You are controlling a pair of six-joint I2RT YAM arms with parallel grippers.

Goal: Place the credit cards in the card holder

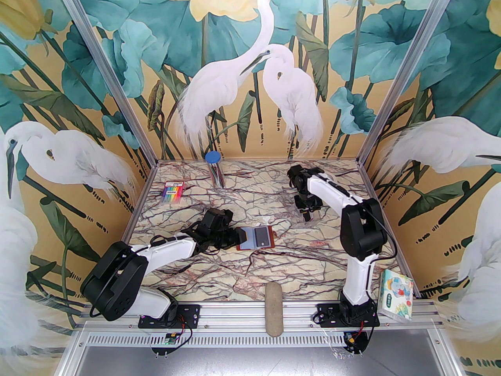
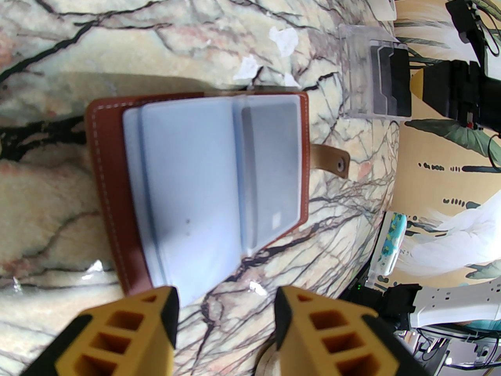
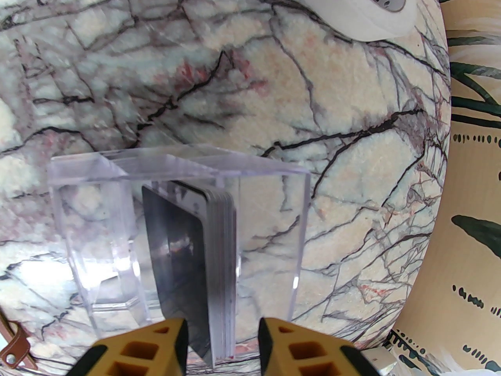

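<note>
Veined marble table [image 1: 250, 272] — card holder [image 1: 254, 238] lying open (heron-mural walls [image 1: 352, 33]).

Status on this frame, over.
Left tool open, empty, at holder. Right tool open, astride cards in clear box. Holder lies open. Nothing blocking.

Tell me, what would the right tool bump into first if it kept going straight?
Probably the credit cards standing in the clear box, directly ahead of the right tool; depth is hard to judge.
</note>
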